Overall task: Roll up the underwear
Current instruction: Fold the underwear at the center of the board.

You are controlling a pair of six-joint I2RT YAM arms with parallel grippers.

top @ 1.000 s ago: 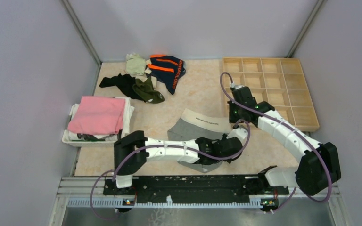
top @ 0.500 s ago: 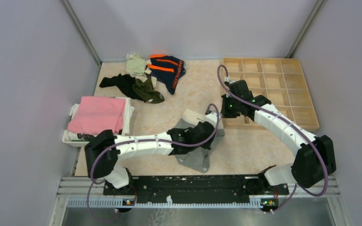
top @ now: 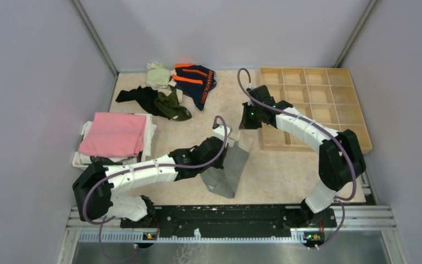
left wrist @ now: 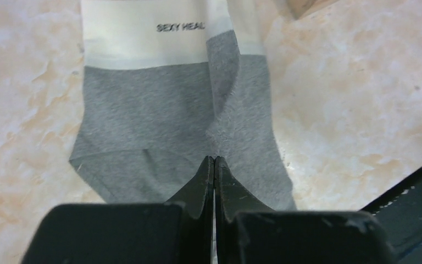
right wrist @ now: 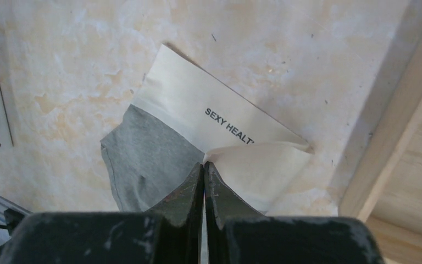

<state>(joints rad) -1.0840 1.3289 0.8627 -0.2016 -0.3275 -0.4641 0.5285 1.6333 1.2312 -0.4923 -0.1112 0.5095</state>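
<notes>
Grey briefs (top: 232, 170), one pair, with a cream waistband (right wrist: 220, 118) printed in black "SEXY HEAL…": lying on the table (top: 286, 176) near its middle, still broad, running from the waistband at the far end to the leg end nearer the arm bases, one side only partly turned over the other. Left gripper (left wrist: 214, 160): jaws pressed together, tips at the crease of the grey cloth below the waistband, appearing to pinch the turned-over edge. Right gripper (right wrist: 204, 165): jaws likewise pressed together, tips at the corner where a flap of the waistband is doubled back, appearing to pinch that flap. Wooden box (top: 313, 104) of open square compartments: at the far right of the table, its near-left edge just beside the waistband. Further underwear, in a loose heap at the far left corner, well apart from the grey pair: navy briefs (top: 196, 80) with orange stripes and lettering; olive briefs (top: 171, 105), crumpled; a dark garment (top: 137, 96), spread flat; a pale garment (top: 156, 74), bunched at the back. Pink cloth (top: 114, 133): folded, resting on other folded fabric in a white tray (top: 82, 160) at the left edge.
</notes>
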